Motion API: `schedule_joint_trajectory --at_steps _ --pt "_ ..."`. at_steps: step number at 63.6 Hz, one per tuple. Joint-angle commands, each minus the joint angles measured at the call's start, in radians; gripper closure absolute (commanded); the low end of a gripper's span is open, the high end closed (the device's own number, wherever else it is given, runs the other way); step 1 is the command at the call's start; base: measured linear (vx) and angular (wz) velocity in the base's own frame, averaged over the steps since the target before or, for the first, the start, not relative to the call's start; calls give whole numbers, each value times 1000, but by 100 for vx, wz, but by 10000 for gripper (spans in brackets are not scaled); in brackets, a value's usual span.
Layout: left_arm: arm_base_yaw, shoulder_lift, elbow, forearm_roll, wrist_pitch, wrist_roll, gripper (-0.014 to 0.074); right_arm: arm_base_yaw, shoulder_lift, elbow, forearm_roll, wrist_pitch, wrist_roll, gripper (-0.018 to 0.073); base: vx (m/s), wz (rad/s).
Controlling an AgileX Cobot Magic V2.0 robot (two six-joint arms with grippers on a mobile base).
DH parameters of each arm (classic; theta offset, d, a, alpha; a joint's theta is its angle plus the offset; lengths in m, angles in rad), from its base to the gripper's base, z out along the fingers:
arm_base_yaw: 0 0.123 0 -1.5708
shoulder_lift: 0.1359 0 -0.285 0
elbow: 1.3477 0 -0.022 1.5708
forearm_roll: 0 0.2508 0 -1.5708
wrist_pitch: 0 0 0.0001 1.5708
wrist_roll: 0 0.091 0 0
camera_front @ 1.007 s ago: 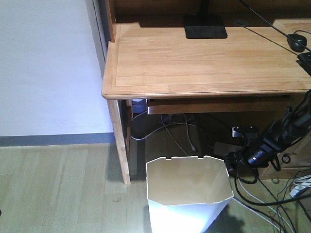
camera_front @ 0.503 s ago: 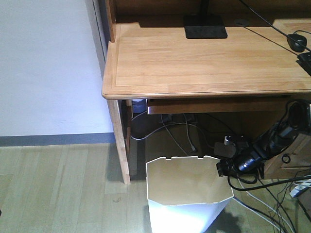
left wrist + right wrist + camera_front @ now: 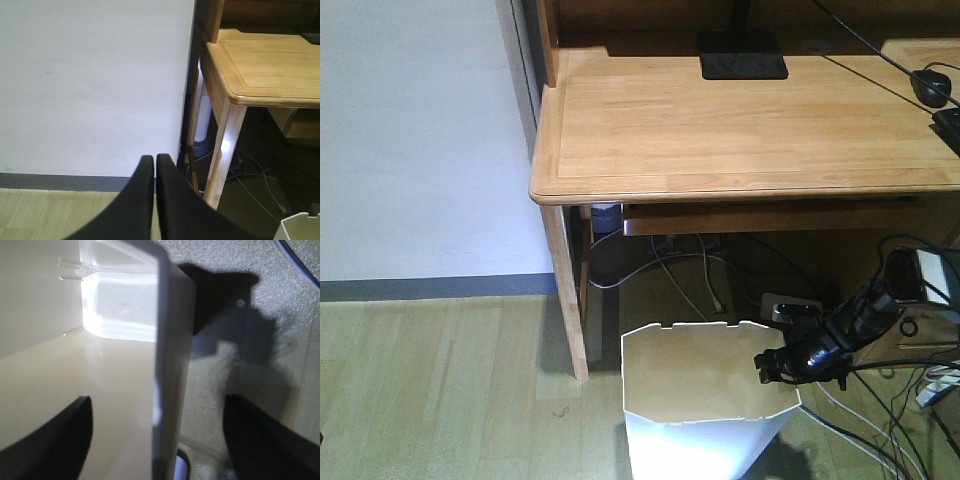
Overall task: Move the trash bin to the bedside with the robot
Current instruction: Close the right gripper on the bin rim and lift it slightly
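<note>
The white trash bin (image 3: 665, 440) stands on the wooden floor under the front edge of a light wooden desk, cream inside. My right gripper (image 3: 767, 366) is at the bin's right rim on a slim black arm. In the right wrist view it is open (image 3: 157, 399): one finger is inside the bin and the other outside, with the bin's wall (image 3: 167, 340) between them, untouched. My left gripper (image 3: 155, 158) is shut and empty, facing the white wall; the bin's corner (image 3: 300, 227) shows at the lower right. The bedside is out of view.
The light wooden desk (image 3: 740, 130) overhangs the bin, its leg (image 3: 565, 290) just left of it. Loose cables (image 3: 880, 430) and a power strip (image 3: 790, 303) lie right of and behind the bin. A white wall (image 3: 420, 140) stands left.
My right arm has swung down and left from beside the bin to its right rim, now straddling the wall. The bin and left gripper have not moved.
</note>
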Motion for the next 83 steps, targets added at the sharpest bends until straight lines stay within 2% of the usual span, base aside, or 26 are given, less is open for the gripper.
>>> schedule_joint_trajectory --at_steps 1,9,16,27,31,37,42,49,53,65,83 --pt "-3 -14 3 -2 -66 -4 603 -1 -32 -57 -64 65 69 145 0 0" --pt "-3 -14 3 -2 -66 -4 603 -1 -20 -106 -167 128 160 342 0 0" --pt "-3 -14 3 -2 -66 -4 603 -4 -20 -130 -197 171 193 579 0 0" --pt "-3 -14 3 -2 -66 -4 603 -5 -35 -129 -152 220 182 570 0 0" --pt "-3 -14 3 -2 -66 -4 603 -5 -52 -111 -124 224 144 568 0 0" --pt "-3 -14 3 -2 -66 -4 603 -7 -97 -51 -48 193 43 568 0 0" --pt "-3 -14 3 -2 -66 -4 603 -22 -137 4 61 180 -60 568 0 0" --pt "-3 -14 3 -2 -66 -4 603 -60 -198 81 211 247 -247 568 0 0" --pt "-3 -14 3 -2 -66 -4 603 -88 -231 117 255 297 -323 566 0 0" --pt "-3 -14 3 -2 -66 -4 603 -149 -340 240 252 425 -397 564 0 0" --pt "-3 -14 3 -2 -66 -4 603 -164 -524 464 224 385 -421 564 0 0"
